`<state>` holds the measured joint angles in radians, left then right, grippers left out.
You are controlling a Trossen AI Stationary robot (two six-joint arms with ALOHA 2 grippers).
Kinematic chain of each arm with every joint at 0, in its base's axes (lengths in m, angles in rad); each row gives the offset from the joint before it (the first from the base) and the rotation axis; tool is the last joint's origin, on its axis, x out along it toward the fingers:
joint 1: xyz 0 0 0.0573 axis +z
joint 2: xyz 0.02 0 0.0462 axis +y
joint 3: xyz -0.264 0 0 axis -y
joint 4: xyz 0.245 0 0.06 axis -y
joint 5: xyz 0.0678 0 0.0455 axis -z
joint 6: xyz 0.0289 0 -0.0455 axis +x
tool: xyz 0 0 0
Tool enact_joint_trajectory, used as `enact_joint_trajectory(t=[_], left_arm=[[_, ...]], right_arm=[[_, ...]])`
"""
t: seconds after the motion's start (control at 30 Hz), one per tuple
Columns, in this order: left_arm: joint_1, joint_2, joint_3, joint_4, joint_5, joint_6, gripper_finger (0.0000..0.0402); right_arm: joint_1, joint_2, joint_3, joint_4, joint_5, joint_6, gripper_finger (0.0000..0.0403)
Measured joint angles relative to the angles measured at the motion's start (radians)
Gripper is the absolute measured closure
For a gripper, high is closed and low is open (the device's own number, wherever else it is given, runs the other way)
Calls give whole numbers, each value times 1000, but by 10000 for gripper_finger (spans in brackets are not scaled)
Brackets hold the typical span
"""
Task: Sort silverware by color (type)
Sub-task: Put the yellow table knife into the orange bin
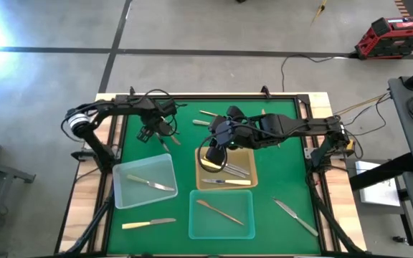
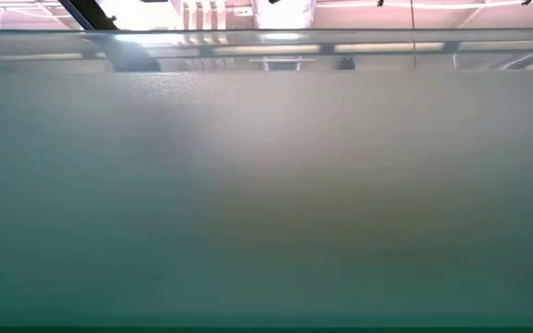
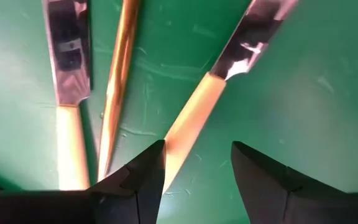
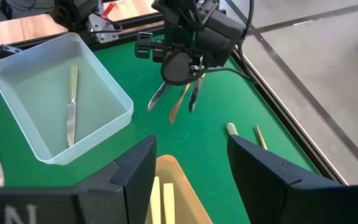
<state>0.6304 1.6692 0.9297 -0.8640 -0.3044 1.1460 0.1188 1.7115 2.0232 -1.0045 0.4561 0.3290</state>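
Three pieces of silverware lie side by side on the green mat: a cream-handled knife [image 3: 67, 93], a copper piece [image 3: 120, 81] and a second cream-handled knife [image 3: 219, 81]. My left gripper [image 3: 197, 174] hangs open just above them, pointing steeply down, with the second knife's handle under the gap, close to one finger. In the high view this gripper [image 1: 153, 132] is at the mat's far left. My right gripper [image 1: 217, 143] is open and raised over the tan tray [image 1: 244, 154], holding nothing.
A translucent tray [image 1: 124, 193] holds a cream-handled knife [image 1: 151, 184]; another tray [image 1: 246, 215] holds a copper piece [image 1: 217, 211]. The tan tray holds several pieces. Loose on the mat: a cream-handled knife [image 1: 149, 223], a silver knife [image 1: 296, 217], pieces near the far edge [image 1: 206, 115]. A tray wall fills the low view.
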Motion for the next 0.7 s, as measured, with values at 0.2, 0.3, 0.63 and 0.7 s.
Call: enact_joint_trajectory(t=[0.2, 0.3, 0.63, 0.7], left_arm=[[25, 55, 6, 19, -1, -1, 237], [26, 69, 8, 19, -5, -1, 248], [27, 71, 8, 29, -13, -78, 374], [27, 71, 8, 29, -13, -114, 374]], right_arm=[[0, 0, 0, 0, -1, 0, 213], [0, 0, 0, 0, -1, 0, 213], [0, 0, 0, 0, -2, 0, 213], [0, 0, 0, 0, -2, 0, 213]])
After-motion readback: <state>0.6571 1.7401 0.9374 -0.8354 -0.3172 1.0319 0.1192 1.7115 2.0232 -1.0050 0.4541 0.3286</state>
